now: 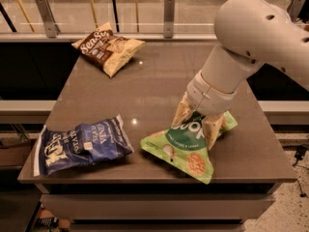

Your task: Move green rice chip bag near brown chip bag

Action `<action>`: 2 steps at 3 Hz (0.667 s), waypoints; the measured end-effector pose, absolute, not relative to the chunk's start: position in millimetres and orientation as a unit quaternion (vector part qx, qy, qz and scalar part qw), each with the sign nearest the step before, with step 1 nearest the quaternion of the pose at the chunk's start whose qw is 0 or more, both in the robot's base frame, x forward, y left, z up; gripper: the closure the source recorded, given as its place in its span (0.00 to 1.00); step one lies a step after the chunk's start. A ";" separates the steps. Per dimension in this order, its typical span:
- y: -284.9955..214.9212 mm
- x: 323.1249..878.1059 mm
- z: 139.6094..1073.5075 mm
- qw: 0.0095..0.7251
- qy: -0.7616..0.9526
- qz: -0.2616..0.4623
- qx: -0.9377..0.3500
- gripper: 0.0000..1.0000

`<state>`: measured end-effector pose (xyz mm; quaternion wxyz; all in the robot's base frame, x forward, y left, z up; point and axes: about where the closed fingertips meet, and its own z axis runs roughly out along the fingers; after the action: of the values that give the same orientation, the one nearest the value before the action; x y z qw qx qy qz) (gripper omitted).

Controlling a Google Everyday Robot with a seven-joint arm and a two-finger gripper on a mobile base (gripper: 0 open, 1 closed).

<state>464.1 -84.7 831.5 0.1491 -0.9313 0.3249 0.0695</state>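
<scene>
The green rice chip bag [186, 149] lies at the front right of the table. My gripper [198, 120] comes down on the bag's far end. Its two tan fingers [182, 111] stand on either side of the bag's upper part and pinch it. The bag is bunched between them and its near end rests on the table. The brown chip bag [107, 47] lies at the far left corner of the table, well apart from the green bag.
A dark blue chip bag [79, 144] lies at the front left, close to the table's edge. The brown table [145, 86] has a glass railing [145, 8] behind it. My white arm [256, 37] reaches in from the right.
</scene>
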 end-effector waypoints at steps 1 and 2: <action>-84.7 464.1 831.5 0.149 0.325 0.070 -0.931 1.00; -89.3 476.7 846.1 0.146 0.324 0.055 -0.933 1.00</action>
<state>476.7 -89.3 846.1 0.1463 -0.9331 0.3237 0.0553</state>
